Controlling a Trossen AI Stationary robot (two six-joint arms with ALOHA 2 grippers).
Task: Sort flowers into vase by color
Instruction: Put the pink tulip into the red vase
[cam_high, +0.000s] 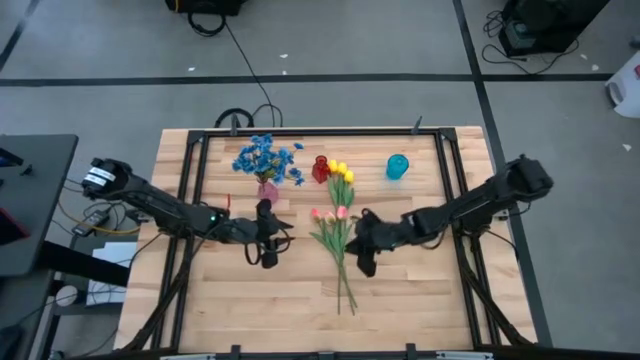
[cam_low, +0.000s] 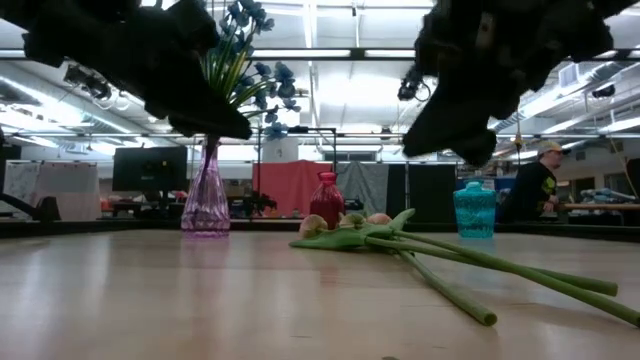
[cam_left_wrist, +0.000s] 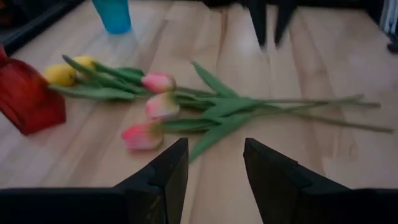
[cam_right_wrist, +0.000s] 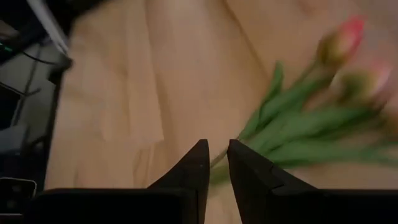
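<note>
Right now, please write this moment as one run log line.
blue flowers: in pink vase | tulips: lying on table | left pincer: open, empty | right pincer: above stems, empty

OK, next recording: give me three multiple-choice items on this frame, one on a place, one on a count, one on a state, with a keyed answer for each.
1. Where are the blue flowers?
A. lying on the table
B. standing in the pink vase
C. in the red vase

2. How many pink tulips lie on the table?
A. one
B. three
C. five

3. How does the left gripper stand?
A. open, empty
B. shut on a tulip
C. shut on a vase

Answers: 1 B, their stems rise from that vase; 2 B, the left wrist view shows three pink heads; 3 A, bare wood shows between its fingers.
</note>
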